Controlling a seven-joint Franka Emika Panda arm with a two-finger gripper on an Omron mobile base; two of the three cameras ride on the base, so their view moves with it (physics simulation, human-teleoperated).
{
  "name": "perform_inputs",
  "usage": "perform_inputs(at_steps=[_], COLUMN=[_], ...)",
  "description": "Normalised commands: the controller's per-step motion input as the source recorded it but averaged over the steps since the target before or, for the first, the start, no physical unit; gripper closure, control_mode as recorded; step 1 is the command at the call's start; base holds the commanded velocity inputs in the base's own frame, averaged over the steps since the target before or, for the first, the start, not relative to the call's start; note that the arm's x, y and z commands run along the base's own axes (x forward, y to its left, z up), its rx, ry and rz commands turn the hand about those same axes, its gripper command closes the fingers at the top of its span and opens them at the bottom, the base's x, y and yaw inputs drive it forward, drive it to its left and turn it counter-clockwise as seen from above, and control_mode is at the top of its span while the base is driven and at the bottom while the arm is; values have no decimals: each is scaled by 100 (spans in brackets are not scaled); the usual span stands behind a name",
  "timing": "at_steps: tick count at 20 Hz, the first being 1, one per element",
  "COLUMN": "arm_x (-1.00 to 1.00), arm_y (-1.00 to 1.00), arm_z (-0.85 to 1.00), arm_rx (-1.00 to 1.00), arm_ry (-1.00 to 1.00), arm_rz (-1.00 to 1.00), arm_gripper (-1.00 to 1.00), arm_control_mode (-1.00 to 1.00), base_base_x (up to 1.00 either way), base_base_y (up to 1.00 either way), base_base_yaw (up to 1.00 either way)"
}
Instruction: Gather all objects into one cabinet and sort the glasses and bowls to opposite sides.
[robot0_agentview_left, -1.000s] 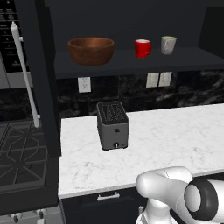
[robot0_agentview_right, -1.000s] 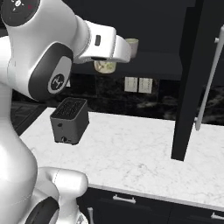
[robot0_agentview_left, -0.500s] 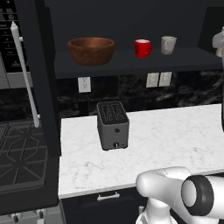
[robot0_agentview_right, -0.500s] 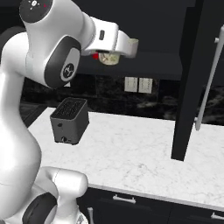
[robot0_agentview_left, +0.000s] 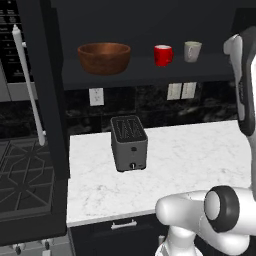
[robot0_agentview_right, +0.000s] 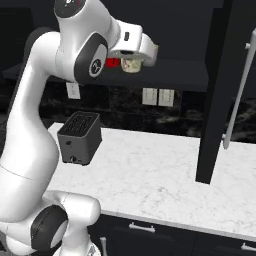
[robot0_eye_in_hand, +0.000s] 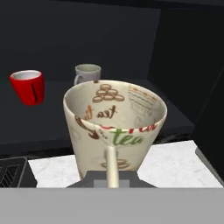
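Hand view: our jaws are clamped on the cream mug (robot0_eye_in_hand: 114, 127) (printed with "tea"), held above the white bench (robot0_agentview_left: 190, 155). On the cabinet shelf (robot0_agentview_left: 145, 72) we see the wooden bowl (robot0_agentview_left: 104, 57) left, the red mug (robot0_agentview_left: 162, 54) and grey mug (robot0_agentview_left: 192, 51) right.

On the shelf (robot0_agentview_left: 150, 72), the bowl (robot0_agentview_left: 104, 57) sits left, two mugs (robot0_agentview_left: 163, 54) right. The toaster (robot0_agentview_left: 129, 143) stands on the bench (robot0_agentview_left: 190, 155) below.

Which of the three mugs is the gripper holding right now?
The cream mug printed with "tea", clamped in the gripper. The red mug and grey mug stand on the cabinet shelf.
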Motion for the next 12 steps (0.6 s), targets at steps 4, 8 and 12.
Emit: perform_inputs(at_steps=[4, 8, 12], arm_x=[91, 75, 66], arm_y=[0, -4, -28], arm_z=[-17, -47, -64], arm_rx=[0, 0, 0], arm_ry=[4, 0, 0], arm_rz=[1, 0, 0], arm_gripper=[100, 100, 100], arm_control_mode=[-100, -100, -100], base_base_x=[0, 0, 0], base_base_y=[0, 0, 0], base_base_yaw=[0, 0, 0])
